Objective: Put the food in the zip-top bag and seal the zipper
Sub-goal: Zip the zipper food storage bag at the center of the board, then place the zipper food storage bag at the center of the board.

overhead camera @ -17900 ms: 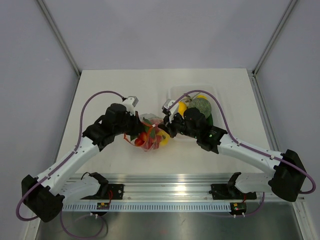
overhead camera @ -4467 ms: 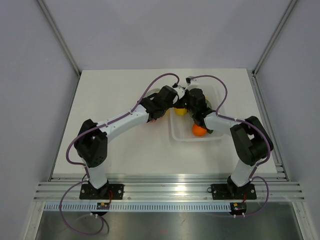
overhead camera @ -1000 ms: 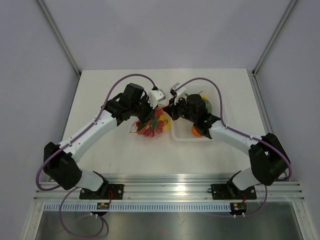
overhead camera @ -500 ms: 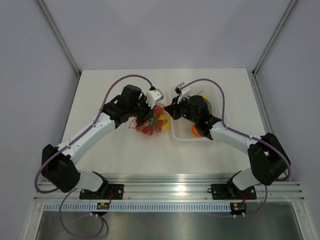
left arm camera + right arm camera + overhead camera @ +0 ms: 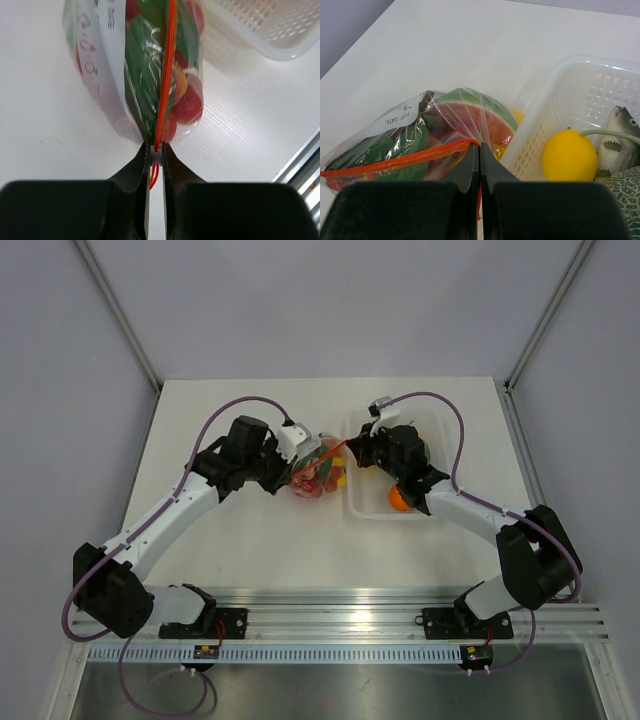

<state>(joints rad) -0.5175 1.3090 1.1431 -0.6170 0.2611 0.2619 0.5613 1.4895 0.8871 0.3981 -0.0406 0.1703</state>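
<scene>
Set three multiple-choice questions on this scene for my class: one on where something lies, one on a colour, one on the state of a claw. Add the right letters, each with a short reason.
1. Where is the lemon?
A. Inside the zip-top bag
B. On a plate
C. In the white basket

2. What colour is the bag's zipper?
A. Red-orange
B. Blue
C. Green

3. What is the right claw doing?
A. Standing wide open above the basket
B. Shut on the zipper
C. Shut on the lemon

Answers:
1 C: the lemon lies behind the basket's perforated wall, beside a toy fish.
2 A: a red-orange strip runs along the bag's mouth.
3 B: its fingers pinch one end of the strip, and the left claw pinches the other.
</scene>
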